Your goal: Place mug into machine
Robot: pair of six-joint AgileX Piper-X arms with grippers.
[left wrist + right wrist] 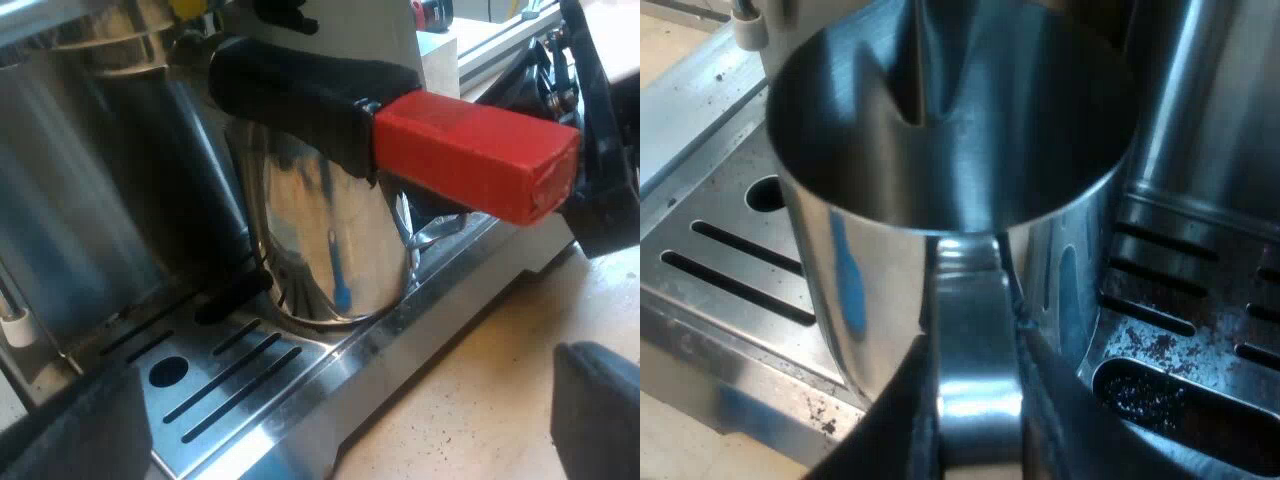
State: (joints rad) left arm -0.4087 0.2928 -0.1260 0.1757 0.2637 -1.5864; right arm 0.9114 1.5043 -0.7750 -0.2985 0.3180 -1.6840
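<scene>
My left gripper (pixel 340 425) hangs over the table (pixel 480 400), just outside the drip tray's (pixel 300 395) front rim. Its fingers (pixel 600 410) are spread wide, with nothing between them. The rim is a raised steel edge. Past it the slotted grate lies bare around a round hole (pixel 168 372), and that is the open room beside the mug.

The steel mug (pixel 320 230) stands on the grate close to the front rim, with the espresso machine's front (pixel 110 170) rising right behind it. Room above is tight. The portafilter handle (pixel 300 90) crosses just over the mug's mouth, and its red end (pixel 470 150) reaches out beyond the tray's rim.

From the right wrist, my right gripper (pixel 975 420) is closed on the mug's loop handle (pixel 975 330). A dark finger (pixel 890 440) presses against each side of the steel strap, leaving only the strap's width between them.

The mug is upright, with its long axis vertical and its mouth open to the top. I see nothing inside it. Its loop handle is turned outward, toward the right gripper. The base appears to rest on the grate, though the contact line is hard to tell.

Beside the mug's wall, coffee grounds (pixel 1145 345) lie scattered over the slots. The machine's steel body (pixel 1210 100) stands near the mug on that side.
</scene>
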